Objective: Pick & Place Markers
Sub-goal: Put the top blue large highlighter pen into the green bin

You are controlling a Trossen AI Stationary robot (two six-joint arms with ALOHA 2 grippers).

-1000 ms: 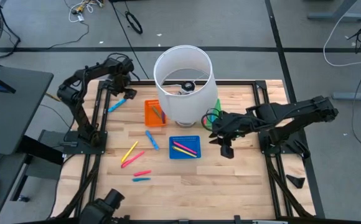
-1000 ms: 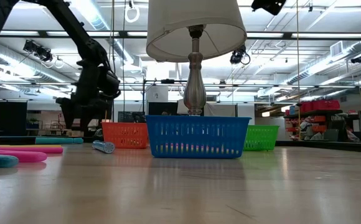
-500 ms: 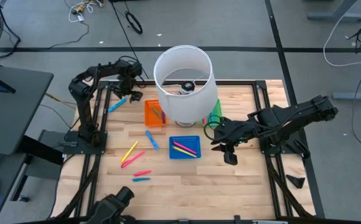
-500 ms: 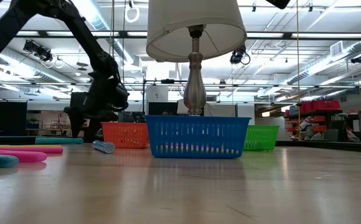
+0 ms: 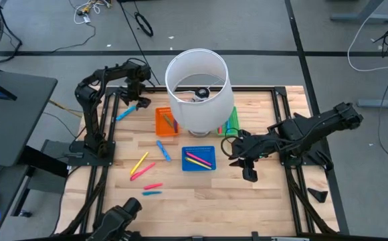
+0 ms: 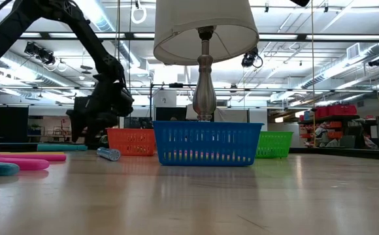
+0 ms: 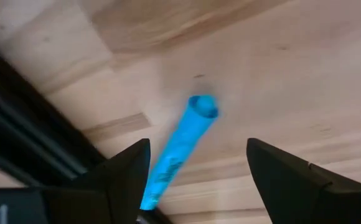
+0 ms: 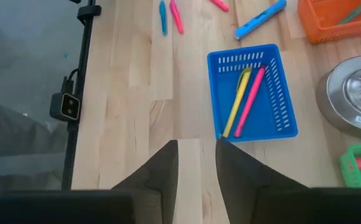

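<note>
Since the earlier frame we see the left gripper (image 7: pixel 196 168) shifted, its dark wedge fingers spread astride a smooth blue marker (image 7: pixel 183 140) lying on the planked wooden table (image 5: pixel 201 187).

A wooden table (image 5: pixel 201 191) carries a lamp with a white shade (image 5: pixel 197 90) near its far edge. An orange tray (image 5: pixel 166 122) sits just left of the lamp base, a green tray (image 5: pixel 233 119) just right, and a blue tray (image 5: pixel 199 159) toward the middle.
</note>
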